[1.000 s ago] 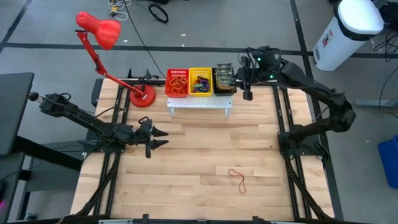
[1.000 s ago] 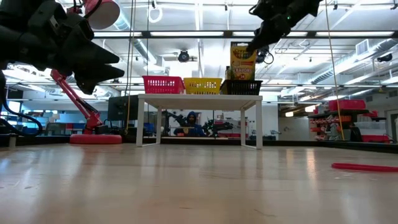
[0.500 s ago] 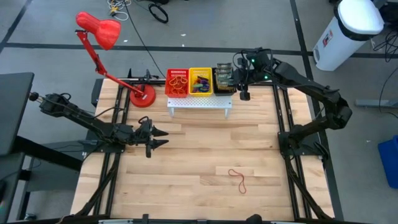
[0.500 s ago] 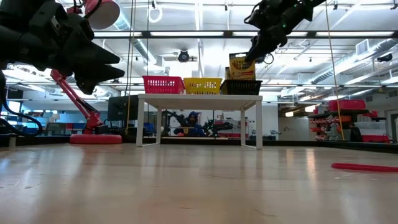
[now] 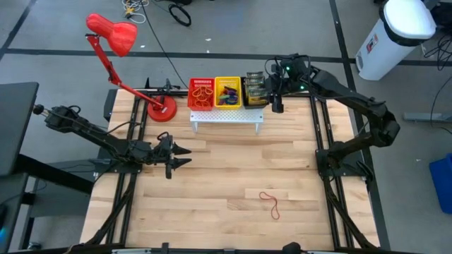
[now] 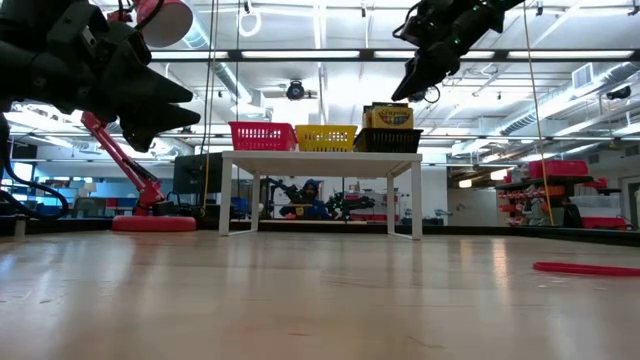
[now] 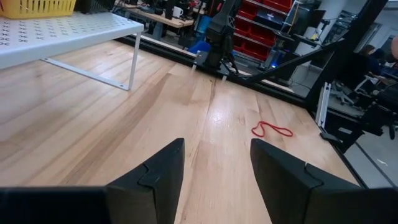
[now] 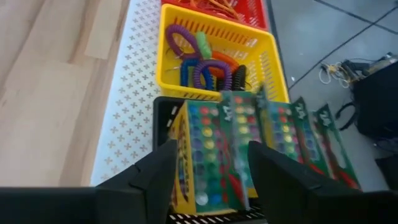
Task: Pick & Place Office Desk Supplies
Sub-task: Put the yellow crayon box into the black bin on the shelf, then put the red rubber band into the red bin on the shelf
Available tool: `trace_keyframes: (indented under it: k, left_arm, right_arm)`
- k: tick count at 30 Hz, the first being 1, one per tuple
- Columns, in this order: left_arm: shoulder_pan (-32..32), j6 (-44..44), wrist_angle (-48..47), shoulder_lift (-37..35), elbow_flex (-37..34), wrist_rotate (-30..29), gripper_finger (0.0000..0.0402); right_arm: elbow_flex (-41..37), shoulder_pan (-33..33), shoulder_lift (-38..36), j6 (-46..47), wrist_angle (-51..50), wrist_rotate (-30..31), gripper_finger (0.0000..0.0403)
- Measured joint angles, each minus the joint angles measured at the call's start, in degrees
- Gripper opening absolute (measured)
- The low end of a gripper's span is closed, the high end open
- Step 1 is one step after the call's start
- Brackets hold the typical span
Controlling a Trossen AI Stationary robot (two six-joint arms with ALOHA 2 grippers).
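While crayon boxes [image 8: 249, 155] fill the black basket [image 5: 256, 92], right jaws gape above.

The table [image 5: 226, 176] is pale wood in planks, smooth with a soft sheen. The white rack [image 8: 134, 93] looks like perforated painted metal, matt. The yellow basket [image 8: 214, 46] is glossy plastic mesh. The crayon boxes [image 8: 249, 152] are printed card, slightly shiny. The red lamp [image 5: 113, 35] has a glossy shade. Both tools' fingers [image 7: 155, 174] are matt black.
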Motion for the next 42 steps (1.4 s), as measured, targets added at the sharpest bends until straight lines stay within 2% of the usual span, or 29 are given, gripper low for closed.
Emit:
trace_keyframes:
  k: [6,10,13,16,18,20,24,27,30,35,42]
  left_arm:
    - [0.0,0.6,0.0,0.0,0.0,-1.0,0.0192]
    - [0.0,1.4,0.0,1.6,0.0,-4.4,0.0174]
    - [0.0,2.0,2.9,5.1,0.0,-4.5,0.0131]
    - [0.0,4.7,9.7,10.1,0.0,-4.5,0.007]
    - [0.0,7.7,14.9,13.8,0.0,-4.5,0.003]
    - [0.0,10.3,21.1,17.5,0.0,-4.6,0.001]
    - [0.1,14.7,33.4,24.4,0.0,-4.6,0.0011]
    - [0.8,17.3,39.2,28.2,0.0,-4.5,0.0016]
    - [1.5,17.8,40.8,30.4,0.1,-4.6,0.0018]
    - [1.5,14.7,40.7,32.1,0.1,-4.5,0.0018]
    - [1.5,10.3,40.5,32.3,0.1,-4.5,0.0018]
  right_arm:
    - [0.0,0.1,-3.1,3.7,2.2,1.0,0.0198]
    - [0.0,4.0,-6.6,9.7,1.0,6.0,0.0168]
    - [-3.5,9.4,-9.1,14.1,1.3,8.4,0.0114]
    - [-12.0,14.8,-11.3,18.6,4.7,8.3,0.0039]
    - [-17.9,18.9,-12.6,22.9,7.9,8.6,0.0011]
    - [-23.4,23.8,-13.5,28.8,11.2,12.3,0.0017]
    - [-30.3,35.6,-13.2,41.6,12.2,23.7,0.0024]
    - [-33.4,43.9,-12.1,53.7,12.3,27.2,0.0016]
    - [-34.1,51.9,-9.9,65.4,11.1,28.7,0.0024]
    - [-33.2,63.4,-3.5,80.4,9.8,28.6,0.0073]
    - [-28.5,72.5,7.5,93.0,8.0,26.6,0.012]
